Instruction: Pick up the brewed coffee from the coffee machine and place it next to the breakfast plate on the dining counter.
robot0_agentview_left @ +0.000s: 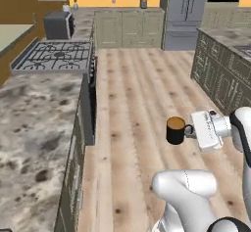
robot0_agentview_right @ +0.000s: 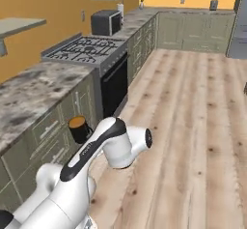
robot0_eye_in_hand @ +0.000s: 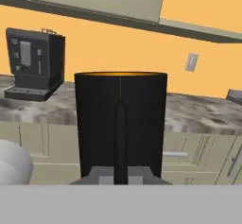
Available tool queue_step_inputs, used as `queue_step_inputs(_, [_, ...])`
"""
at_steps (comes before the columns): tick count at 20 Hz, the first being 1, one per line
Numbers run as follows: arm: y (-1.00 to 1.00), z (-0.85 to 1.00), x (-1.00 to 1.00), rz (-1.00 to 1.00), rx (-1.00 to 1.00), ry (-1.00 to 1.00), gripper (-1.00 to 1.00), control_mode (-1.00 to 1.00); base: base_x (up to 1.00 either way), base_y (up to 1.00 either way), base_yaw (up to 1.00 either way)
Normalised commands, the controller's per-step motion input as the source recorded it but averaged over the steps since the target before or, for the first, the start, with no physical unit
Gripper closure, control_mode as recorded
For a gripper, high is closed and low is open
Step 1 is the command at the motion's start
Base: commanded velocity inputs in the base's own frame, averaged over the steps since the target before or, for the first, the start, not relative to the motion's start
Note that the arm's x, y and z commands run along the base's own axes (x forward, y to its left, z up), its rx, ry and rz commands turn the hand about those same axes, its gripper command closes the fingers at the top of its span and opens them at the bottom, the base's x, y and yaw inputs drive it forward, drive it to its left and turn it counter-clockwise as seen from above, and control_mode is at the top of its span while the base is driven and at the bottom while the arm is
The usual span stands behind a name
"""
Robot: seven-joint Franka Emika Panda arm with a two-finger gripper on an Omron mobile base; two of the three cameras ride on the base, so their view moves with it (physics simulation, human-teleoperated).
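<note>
The brewed coffee, a small black mug with brown-orange liquid at its top, hangs in the air above the wooden floor. My gripper is shut on its handle from the right. From the right base camera the mug shows just past my white forearm, in front of the wall cabinets. The hand camera has the mug upright and close, handle toward me between my fingertips. The coffee machine stands on the wall counter beyond it, to the left. The dining counter runs along the right. The breakfast plate is out of view.
The wall counter with a stove and a black microwave lines the left side. An oven front faces the aisle. A grey fridge stands at the far end. Wooden floor stretches between the counters.
</note>
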Motion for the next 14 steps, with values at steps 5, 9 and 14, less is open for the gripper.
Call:
queue_step_inputs(5, [0.0, 0.0, 0.0, 0.0, 0.0, 0.0, 1.0, 1.0, 0.0, -0.22, -0.78])
queue_step_inputs(9, [0.0, 0.0, 0.0, 0.0, 0.0, 0.0, 1.0, 1.0, 0.04, -0.37, -0.73])
queue_step_inputs(14, [0.0, 0.0, 0.0, 0.0, 0.0, 0.0, 1.0, 1.0, 0.09, -0.44, -0.71])
